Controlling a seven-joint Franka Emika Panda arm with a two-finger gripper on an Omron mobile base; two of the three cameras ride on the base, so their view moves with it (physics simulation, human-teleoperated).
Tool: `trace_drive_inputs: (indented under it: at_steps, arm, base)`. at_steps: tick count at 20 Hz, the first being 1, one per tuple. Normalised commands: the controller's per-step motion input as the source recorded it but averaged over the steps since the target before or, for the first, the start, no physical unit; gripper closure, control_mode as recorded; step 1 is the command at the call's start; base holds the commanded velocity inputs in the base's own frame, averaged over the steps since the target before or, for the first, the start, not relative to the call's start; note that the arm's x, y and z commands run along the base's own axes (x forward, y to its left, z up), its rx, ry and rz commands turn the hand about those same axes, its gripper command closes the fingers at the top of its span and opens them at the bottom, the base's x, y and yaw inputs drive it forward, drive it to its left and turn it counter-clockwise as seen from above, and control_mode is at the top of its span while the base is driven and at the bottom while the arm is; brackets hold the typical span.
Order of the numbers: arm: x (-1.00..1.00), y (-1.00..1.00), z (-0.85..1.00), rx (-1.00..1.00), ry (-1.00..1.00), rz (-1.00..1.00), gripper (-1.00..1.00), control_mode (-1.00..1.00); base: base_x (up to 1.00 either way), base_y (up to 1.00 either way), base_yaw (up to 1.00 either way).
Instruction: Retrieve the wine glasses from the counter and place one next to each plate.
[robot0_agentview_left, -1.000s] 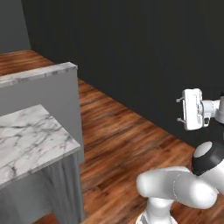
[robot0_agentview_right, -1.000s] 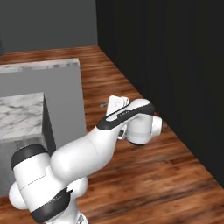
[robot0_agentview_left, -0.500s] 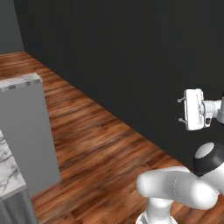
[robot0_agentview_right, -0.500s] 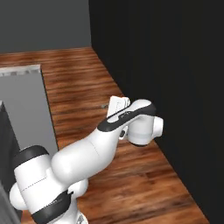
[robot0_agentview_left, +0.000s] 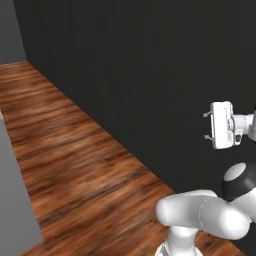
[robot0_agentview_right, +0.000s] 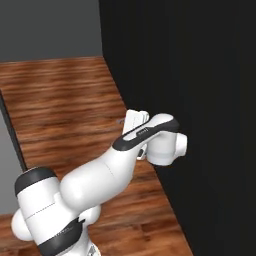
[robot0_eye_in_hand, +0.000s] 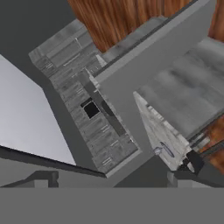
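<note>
Pincer (robot0_agentview_left: 207, 127) spread wide, empty, held high beside dark wall (robot0_agentview_left: 140, 75) over wood floor (robot0_agentview_left: 80, 165); glasses and plates unlocated, hand view giving distant marble worktop (robot0_eye_in_hand: 183, 92) too blurred to read; judged nothing yet fetched, both placements left.

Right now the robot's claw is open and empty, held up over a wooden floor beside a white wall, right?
Not quite: the wall is black, not white, as the left base view shows. The rest holds: the claw is open and empty, held above the wooden floor.
</note>
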Motion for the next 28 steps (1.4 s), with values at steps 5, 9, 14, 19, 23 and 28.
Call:
trace_drive_inputs:
  at_steps: [5,9,14,19,23,28]
  arm:
    - [0.0,0.0,0.0,0.0,0.0,0.0,-1.0,1.0]
    - [0.0,0.0,0.0,0.0,0.0,0.0,-1.0,1.0]
    - [0.0,0.0,0.0,0.0,0.0,0.0,-1.0,1.0]
    - [0.0,0.0,0.0,0.0,0.0,0.0,-1.0,1.0]
    - [0.0,0.0,0.0,0.0,0.0,0.0,-1.0,1.0]
    - [0.0,0.0,0.0,0.0,0.0,0.0,-1.0,1.0]
  base:
    - [1.0,-0.19,0.15]
    - [1.0,0.16,0.18]
    - [1.0,0.16,0.33]
    - [1.0,-0.32,0.57]
    - [1.0,-0.22,0.74]
    - [1.0,-0.35,0.67]
